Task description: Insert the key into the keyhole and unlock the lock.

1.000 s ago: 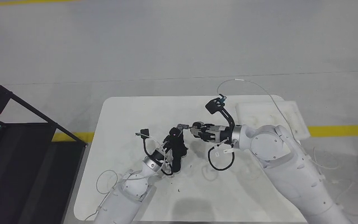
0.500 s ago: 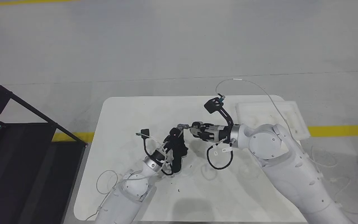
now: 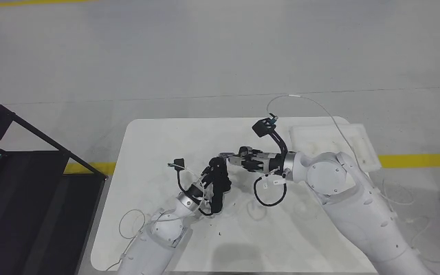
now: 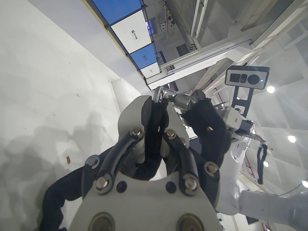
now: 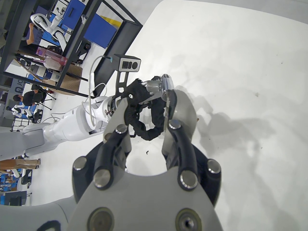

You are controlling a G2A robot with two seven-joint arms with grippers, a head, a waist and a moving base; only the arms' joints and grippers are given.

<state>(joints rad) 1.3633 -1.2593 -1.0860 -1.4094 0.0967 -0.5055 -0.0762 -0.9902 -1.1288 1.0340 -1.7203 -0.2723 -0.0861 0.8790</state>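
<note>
Above white table [image 3: 151, 151], left hand [image 4: 157, 104] clamps the lock [image 4: 182, 100] beside right hand [image 5: 147, 102].

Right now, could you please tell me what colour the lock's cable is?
Black cable, clearest in the right wrist view.

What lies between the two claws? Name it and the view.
A silvery metal lock cylinder bridges left claw and right claw, on the black fabric-sheathed cable that the left claw clamps; the left wrist view shows it.
</note>
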